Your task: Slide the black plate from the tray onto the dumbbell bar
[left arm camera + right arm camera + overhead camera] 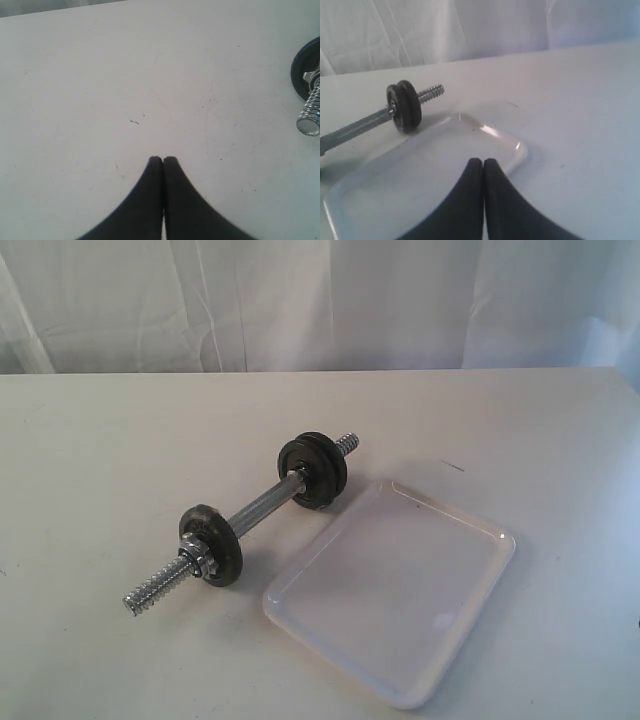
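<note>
Two empty pincers pressed closed: left pincer (163, 161) facing table (100, 75), right pincer (483, 163) facing tray (519, 150).

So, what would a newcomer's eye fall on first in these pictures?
The chrome dumbbell bar lies diagonally on the table, with black discs near both threaded ends. Right of it in the exterior view sits the glossy white tray, empty. The left hand and right hand are shut, holding nothing.

The dumbbell bar (262, 505) lies diagonally on the bench (100, 440), its black discs (313, 471) standing upright near either end, and the low-rimmed tray (400, 580) sits just beside it on the right. Left of the bar and behind both, the bench lies open.
</note>
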You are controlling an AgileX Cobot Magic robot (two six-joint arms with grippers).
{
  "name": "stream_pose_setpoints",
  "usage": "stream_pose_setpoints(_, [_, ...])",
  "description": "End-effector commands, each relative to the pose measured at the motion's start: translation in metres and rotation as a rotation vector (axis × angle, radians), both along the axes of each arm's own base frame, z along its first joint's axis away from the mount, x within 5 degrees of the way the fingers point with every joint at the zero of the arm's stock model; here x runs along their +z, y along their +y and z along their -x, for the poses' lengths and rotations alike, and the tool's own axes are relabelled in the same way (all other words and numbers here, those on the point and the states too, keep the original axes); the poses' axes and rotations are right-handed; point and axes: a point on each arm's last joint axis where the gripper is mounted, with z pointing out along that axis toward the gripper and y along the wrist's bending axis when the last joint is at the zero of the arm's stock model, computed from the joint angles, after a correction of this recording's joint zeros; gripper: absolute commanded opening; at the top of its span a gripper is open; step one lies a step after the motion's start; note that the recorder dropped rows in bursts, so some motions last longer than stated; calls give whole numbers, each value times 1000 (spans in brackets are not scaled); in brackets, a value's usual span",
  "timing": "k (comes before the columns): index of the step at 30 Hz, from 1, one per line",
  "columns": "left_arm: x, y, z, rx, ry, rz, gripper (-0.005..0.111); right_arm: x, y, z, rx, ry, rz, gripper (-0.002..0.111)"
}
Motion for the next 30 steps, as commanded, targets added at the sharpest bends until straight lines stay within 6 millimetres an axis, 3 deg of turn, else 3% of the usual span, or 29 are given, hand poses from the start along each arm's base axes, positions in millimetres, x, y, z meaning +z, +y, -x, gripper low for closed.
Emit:
stream_pose_setpoints(1, [0,0,0,6,-6,12,0,5,-5,-2,-19,-112,178,0])
stream_pose_setpoints(7, [0,0,0,6,-6,12,0,1,-5,-1,-19,-62,187,0])
stream_pose_setpoints(12, [0,0,0,6,-6,12,0,-1,-2,0,-9,-18,80,0])
stream_pose_setpoints(30, [0,0,0,6,-6,12,0,-4,-5,0,-44,16,95,0])
